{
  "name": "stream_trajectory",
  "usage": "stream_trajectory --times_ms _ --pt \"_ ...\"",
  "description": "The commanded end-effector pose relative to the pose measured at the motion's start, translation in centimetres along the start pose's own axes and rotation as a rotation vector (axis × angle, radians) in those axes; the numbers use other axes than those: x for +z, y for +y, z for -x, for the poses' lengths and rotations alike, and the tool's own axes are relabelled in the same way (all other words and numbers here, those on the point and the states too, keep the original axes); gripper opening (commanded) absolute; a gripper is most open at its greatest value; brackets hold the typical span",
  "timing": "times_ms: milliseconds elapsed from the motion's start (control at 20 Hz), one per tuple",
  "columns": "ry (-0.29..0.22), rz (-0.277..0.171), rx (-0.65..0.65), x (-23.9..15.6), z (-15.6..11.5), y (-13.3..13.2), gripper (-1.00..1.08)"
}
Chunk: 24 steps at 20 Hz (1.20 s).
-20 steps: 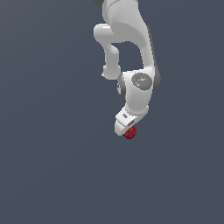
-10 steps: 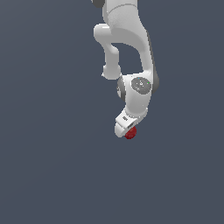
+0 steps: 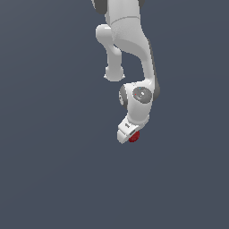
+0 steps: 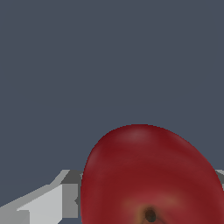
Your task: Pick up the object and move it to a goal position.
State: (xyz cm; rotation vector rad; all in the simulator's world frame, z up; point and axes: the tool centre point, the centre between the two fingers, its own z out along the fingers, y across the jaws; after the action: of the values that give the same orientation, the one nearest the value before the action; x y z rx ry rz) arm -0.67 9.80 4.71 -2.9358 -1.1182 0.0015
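Note:
The object (image 3: 133,136) is a small dark-red roundish lump at the tip of my white gripper (image 3: 130,135), in the middle of the exterior view. In the wrist view the object (image 4: 151,175) fills the space between the jaws, with a small brown dimple on its near side. A grey-white finger (image 4: 48,203) sits against one side of it, and the edge of the other finger shows on the opposite side. The gripper is shut on the object.
The white arm (image 3: 134,40) reaches down from the top of the exterior view. Around it there is only a plain dark grey-blue background with no visible edges or other objects.
The wrist and forearm have sunk slightly in the exterior view and the hand has tilted a little. The object stays in the gripper at nearly the same spot.

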Motion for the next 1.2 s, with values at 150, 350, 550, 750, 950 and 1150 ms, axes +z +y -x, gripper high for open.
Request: stream_trajectory --times_ms 150,350,550,750,950,1150 --pt "0.001 0.0 -0.001 0.1 -0.1 0.0 -1.0" --pt "0.001 0.0 -0.001 0.1 -0.1 0.0 -1.0" --pt "0.001 0.001 0.001 -0.1 0.0 0.2 -1.0" --pt "0.001 0.001 0.001 -0.5 0.2 1.5 -1.0" --pt "0.001 0.001 0.0 -1.2 0.4 3.8 -1.0" --pt "0.001 0.0 0.0 -2.2 0.8 6.8 -1.0"
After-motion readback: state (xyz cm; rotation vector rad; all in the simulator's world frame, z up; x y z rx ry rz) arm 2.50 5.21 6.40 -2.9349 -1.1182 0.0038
